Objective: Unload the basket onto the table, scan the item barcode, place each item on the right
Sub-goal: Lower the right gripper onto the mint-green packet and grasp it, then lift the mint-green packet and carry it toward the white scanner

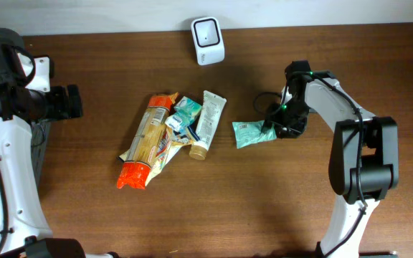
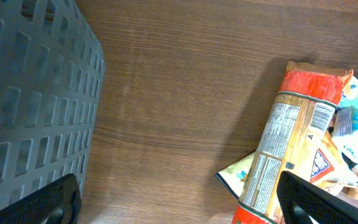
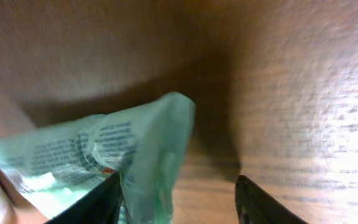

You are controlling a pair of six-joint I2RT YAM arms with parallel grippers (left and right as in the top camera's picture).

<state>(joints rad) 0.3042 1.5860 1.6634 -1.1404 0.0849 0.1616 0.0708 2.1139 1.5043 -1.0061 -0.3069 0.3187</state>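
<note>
A mint-green packet (image 1: 250, 134) lies on the wooden table right of the middle. My right gripper (image 1: 270, 128) is down at its right end. In the right wrist view this gripper (image 3: 178, 200) is open: the packet's (image 3: 98, 149) raised edge stands between the jaws against the left finger (image 3: 101, 202), while the right finger (image 3: 260, 202) is clear of it over bare wood. The white barcode scanner (image 1: 208, 41) stands at the table's back edge. My left gripper (image 1: 72, 102) hovers open at the far left, with nothing in it (image 2: 179, 202).
A pile of items lies at the table's middle: a long orange pasta bag (image 1: 148, 140), a white tube (image 1: 208, 120) and small teal packets (image 1: 186, 111). A grey slotted basket (image 2: 30, 93) sits at the left edge, under the left arm.
</note>
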